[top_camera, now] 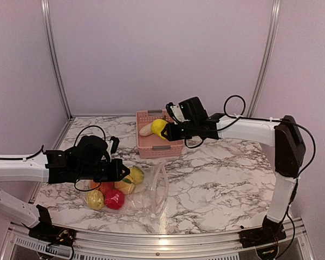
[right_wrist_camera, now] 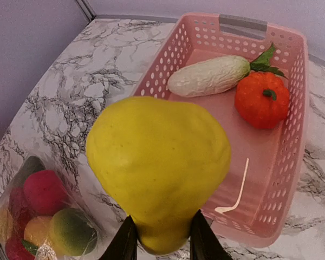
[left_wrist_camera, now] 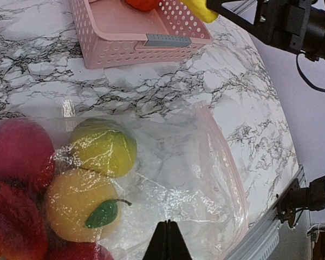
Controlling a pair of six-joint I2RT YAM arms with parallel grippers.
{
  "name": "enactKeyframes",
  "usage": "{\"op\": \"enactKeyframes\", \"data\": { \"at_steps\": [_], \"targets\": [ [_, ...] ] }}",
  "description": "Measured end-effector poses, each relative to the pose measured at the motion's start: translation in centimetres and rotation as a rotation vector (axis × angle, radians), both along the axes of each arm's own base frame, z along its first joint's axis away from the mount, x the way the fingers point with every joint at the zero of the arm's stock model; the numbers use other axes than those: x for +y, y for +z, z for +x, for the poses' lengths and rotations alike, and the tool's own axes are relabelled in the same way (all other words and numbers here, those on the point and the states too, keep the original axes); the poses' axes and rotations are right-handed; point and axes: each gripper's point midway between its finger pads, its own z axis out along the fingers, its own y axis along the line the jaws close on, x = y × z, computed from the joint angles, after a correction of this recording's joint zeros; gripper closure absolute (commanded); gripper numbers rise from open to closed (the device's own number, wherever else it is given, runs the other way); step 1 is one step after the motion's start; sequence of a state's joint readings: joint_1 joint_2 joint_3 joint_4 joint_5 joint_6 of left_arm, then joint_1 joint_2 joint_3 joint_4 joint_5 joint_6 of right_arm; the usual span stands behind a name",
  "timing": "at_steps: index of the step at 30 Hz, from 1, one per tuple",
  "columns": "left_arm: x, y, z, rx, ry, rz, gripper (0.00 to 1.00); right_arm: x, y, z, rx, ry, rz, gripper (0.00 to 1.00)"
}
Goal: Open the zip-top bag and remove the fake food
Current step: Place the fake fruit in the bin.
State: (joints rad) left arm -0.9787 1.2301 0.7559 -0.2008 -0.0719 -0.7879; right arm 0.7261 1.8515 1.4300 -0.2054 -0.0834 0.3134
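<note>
Top external view: the zip-top bag (top_camera: 151, 195) lies flat on the marble table (top_camera: 233, 173) near the front edge. The pink basket (top_camera: 160, 151) stands just behind it.
Right gripper: the right gripper (top_camera: 167, 130) pinches a yellow pear-shaped piece (top_camera: 159, 127) by its narrow end and hangs over the basket. The wrist view shows both fingers clamped on the stem end.
Why held so: the narrow end probably gives the fingers a part slim enough to close on, and the heavy bulb hangs below them.
Left gripper: the left gripper (top_camera: 123, 171) hovers well above the bag with its fingers pressed together. Whether a fold of film is caught between them cannot be told. It seems placed there to steady the bag.
Fake food: the fake food (left_wrist_camera: 84, 208) left in the bag is a cluster of red and yellow pieces bunched at the closed end. The film toward the mouth lies slack and vacant.
Already in basket: a white radish (right_wrist_camera: 208, 76) and an orange piece (right_wrist_camera: 261, 100) lie touching at the far end.
Open room: the near half of the basket floor is bare, enough for the yellow piece.
Edges: the slotted walls must be cleared on the way down. The zip strip (left_wrist_camera: 222, 157) curves near the table's front rail, so there is little margin there.
Stage: judged partway, with several pieces yet to come out.
</note>
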Motion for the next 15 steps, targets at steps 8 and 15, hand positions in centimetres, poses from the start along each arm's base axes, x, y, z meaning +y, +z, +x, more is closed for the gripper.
{"op": "enactKeyframes", "data": {
  "at_steps": [8,15],
  "targets": [
    [1.7,0.8,0.2,-0.026,0.038,-0.017,1.0,3.7,-3.4,6.3,0.013,0.009,-0.001,0.79],
    [2.5,0.7,0.1,-0.025,0.056,-0.013,1.0,4.8,-7.1,7.5,0.065,0.014,-0.037,0.67]
  ]
}}
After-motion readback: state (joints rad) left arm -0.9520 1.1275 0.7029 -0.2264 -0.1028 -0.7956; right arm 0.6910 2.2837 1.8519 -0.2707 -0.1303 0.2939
